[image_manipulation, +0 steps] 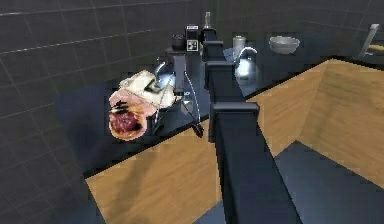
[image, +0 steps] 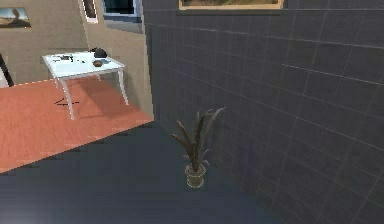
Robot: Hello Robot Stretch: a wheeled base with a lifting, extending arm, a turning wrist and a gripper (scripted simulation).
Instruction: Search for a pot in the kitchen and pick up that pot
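Houseplant (image: 195,148) is standing on dark floor by a tiled wall (image: 285,95), a white table (image: 86,66) sitting beyond. Sideways, the arm (image_manipulation: 236,130) is reaching across a black counter (image_manipulation: 95,140). The gripper (image_manipulation: 180,50) is hovering near a shiny metal vessel (image_manipulation: 246,66), possibly the pot. I cannot tell whether it is holding anything.

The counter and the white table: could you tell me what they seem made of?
Counter: dark, smooth top, perhaps stone or laminate; tan front looks like wood. White table: even matte white with curved legs, probably painted wood, though plastic is possible.
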